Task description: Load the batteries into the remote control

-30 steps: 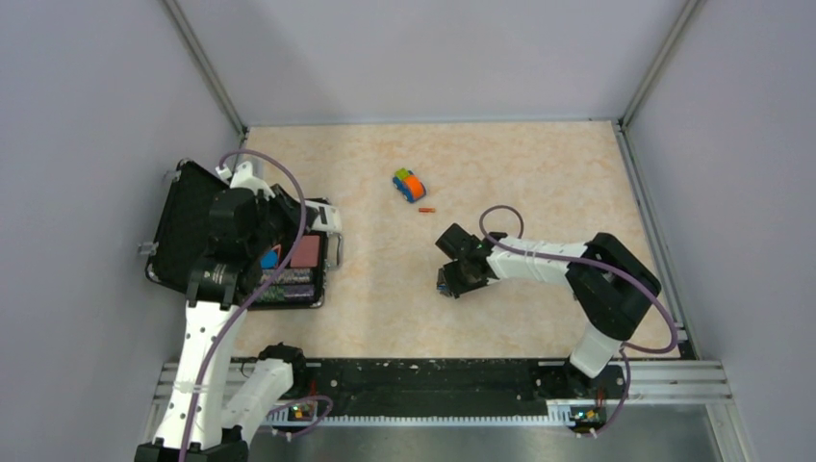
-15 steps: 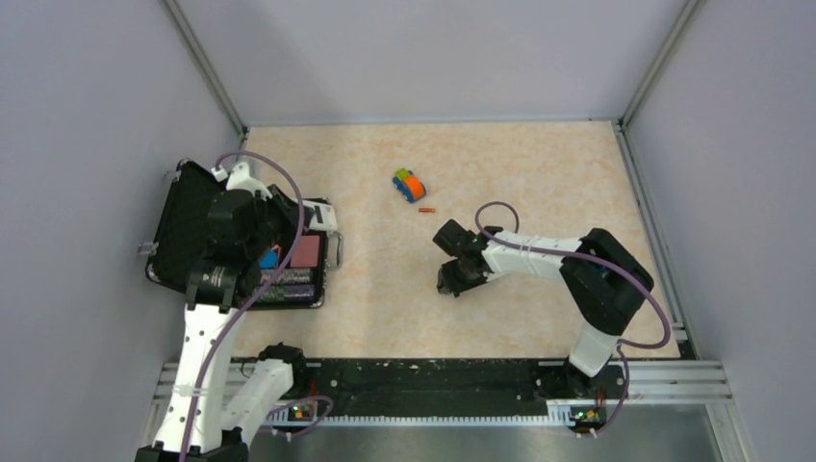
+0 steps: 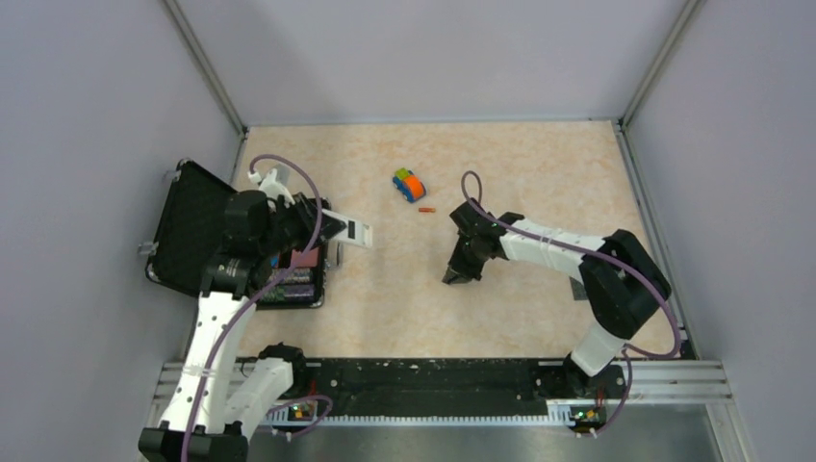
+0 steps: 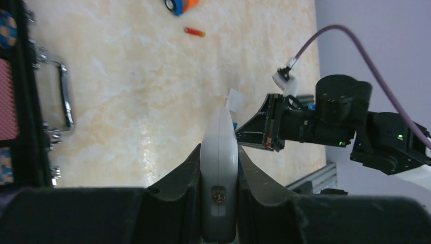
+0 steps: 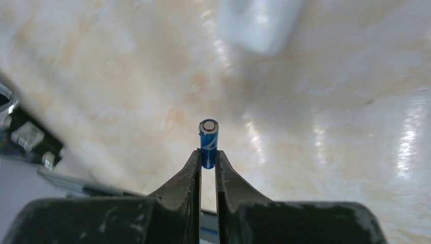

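Holds remote (image 3: 351, 231) swung out from case (image 3: 188, 231) now, clenched in left end effector (image 4: 218, 152). Pinches blue battery (image 5: 208, 134) by its tail in right end effector (image 5: 207, 155); could tilt or slip at insertion.

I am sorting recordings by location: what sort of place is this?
Probably a robot test cell in a lab, not a home. A left arm and a right arm are mounted on a black rail at the table edge, and plain grey walls with metal corner posts enclose the marbled tabletop.
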Robot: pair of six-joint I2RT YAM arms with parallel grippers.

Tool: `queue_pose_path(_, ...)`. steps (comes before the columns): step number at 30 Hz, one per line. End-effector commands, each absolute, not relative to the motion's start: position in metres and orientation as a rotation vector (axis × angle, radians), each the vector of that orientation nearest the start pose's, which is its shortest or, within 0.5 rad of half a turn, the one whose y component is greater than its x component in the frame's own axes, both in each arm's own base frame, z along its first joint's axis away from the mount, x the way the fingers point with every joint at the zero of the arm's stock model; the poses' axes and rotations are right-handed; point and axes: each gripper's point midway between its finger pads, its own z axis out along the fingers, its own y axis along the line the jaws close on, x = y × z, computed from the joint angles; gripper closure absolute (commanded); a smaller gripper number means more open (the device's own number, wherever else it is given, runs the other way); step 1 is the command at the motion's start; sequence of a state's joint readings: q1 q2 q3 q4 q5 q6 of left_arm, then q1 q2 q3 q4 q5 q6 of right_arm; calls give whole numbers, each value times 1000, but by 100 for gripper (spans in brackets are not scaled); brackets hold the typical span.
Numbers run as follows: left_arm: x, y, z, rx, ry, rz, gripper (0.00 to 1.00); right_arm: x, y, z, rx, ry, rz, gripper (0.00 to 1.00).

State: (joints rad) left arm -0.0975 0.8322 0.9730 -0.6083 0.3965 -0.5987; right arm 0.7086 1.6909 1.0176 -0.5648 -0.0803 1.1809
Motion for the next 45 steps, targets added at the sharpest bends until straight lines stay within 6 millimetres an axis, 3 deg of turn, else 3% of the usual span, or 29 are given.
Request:
queue_pose_path(1, 250, -145, 268, -228, 2071, -1096, 100, 229, 320, 130, -30, 2731, 1051, 100)
queue_pose_path(3, 251, -152, 258, -253, 2071, -1170, 100, 212, 335, 161, -212, 2668, 1232, 100)
queue_pose_path(7, 257, -161, 241, -291, 2075, -1270, 100, 190, 349, 205, -419, 2527, 1399, 100)
queue_pose_path(11, 263, -165, 232, -266, 2090, -1296, 100, 168, 359, 216, -541, 2496, 1503, 100)
queue_pose_path(15, 261, -171, 229, -221, 2128, -1320, 100, 164, 369, 224, -532, 2482, 1513, 100)
queue_pose_path(21, 249, -177, 222, -112, 2149, -1316, 100, 176, 376, 224, -474, 2478, 1476, 100)
queue_pose_path(29, 238, -177, 233, 47, 2099, -1268, 100, 179, 384, 215, -446, 2535, 1499, 100)
queue_pose_path(45, 234, -176, 236, 127, 2079, -1230, 100, 185, 386, 192, -209, 2699, 1522, 99)
